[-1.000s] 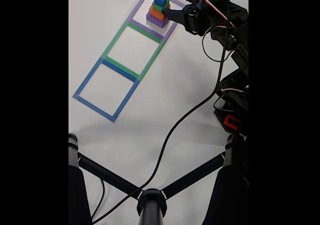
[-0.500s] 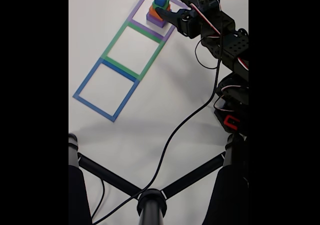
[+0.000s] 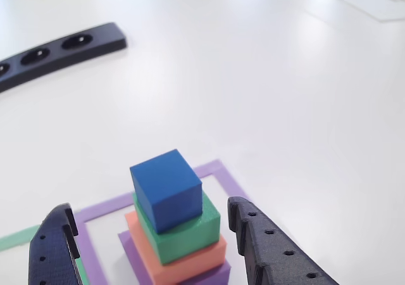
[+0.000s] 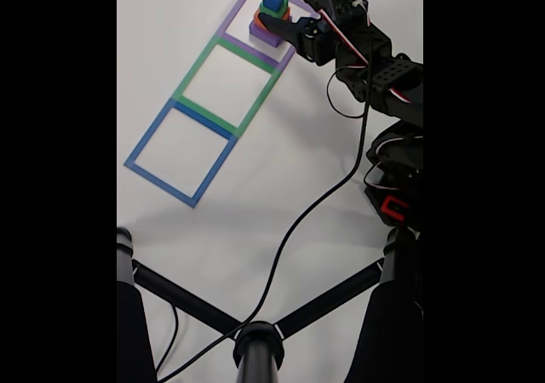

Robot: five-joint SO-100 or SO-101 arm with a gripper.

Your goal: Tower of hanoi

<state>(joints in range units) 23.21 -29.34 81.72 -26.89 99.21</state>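
Note:
The tower of hanoi [image 3: 180,234] stands stacked inside a purple tape square: purple block [image 3: 214,276] at the bottom, then salmon-orange [image 3: 190,263], green [image 3: 186,231] and the blue cube [image 3: 166,185] on top. In the other view my gripper [image 3: 150,206] is open, with one dark finger on each side of the stack and clear gaps to it. The fixed view shows the tower [image 4: 270,15] at the top, with my open gripper [image 4: 285,8] reaching it from the right.
A black bar with round holes [image 3: 63,43] lies far left on the white table. Green [image 4: 228,81] and blue [image 4: 180,153] tape squares follow the purple one. A black cable [image 4: 298,221] and tripod legs [image 4: 255,332] cross the near table.
The gripper has moved left and down toward the stack, its open fingers now around the tower. The blocks have not moved.

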